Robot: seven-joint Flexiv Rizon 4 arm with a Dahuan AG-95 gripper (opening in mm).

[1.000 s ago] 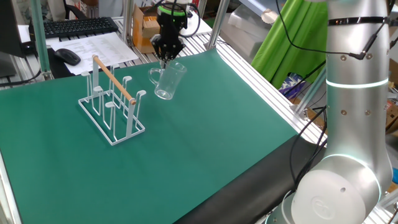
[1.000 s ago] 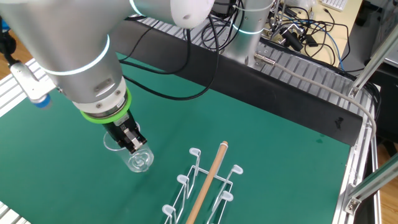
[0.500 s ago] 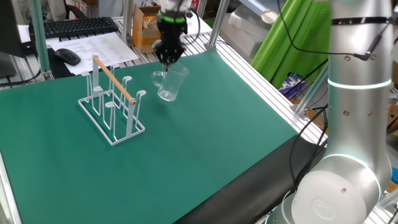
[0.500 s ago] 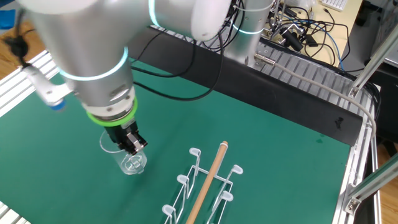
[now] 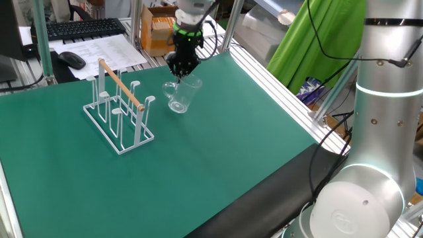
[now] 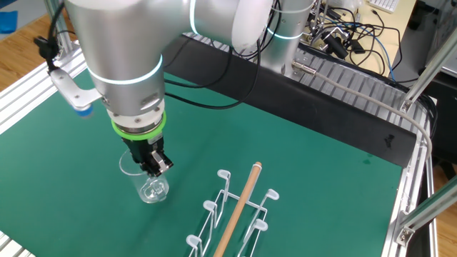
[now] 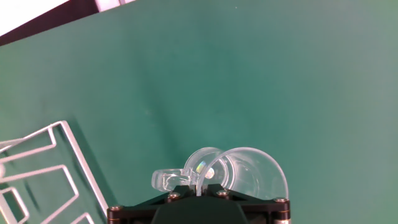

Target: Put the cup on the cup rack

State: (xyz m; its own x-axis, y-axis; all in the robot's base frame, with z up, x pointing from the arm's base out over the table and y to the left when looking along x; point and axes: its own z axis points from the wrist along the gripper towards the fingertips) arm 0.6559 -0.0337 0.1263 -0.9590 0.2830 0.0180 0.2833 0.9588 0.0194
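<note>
The gripper (image 5: 181, 71) points straight down with its jaws clenched on the rim of the cup (image 5: 178, 96), a clear glass mug that hangs mouth-up and slightly tilted just above the green mat (image 5: 218, 152), close beside the cup rack (image 5: 119, 106) but apart from it. Nothing shows inside the cup; in the hand view its handle (image 7: 169, 180) sticks out to the side. The rack stands upright on the mat with all its pegs (image 6: 223, 178) bare.
</note>
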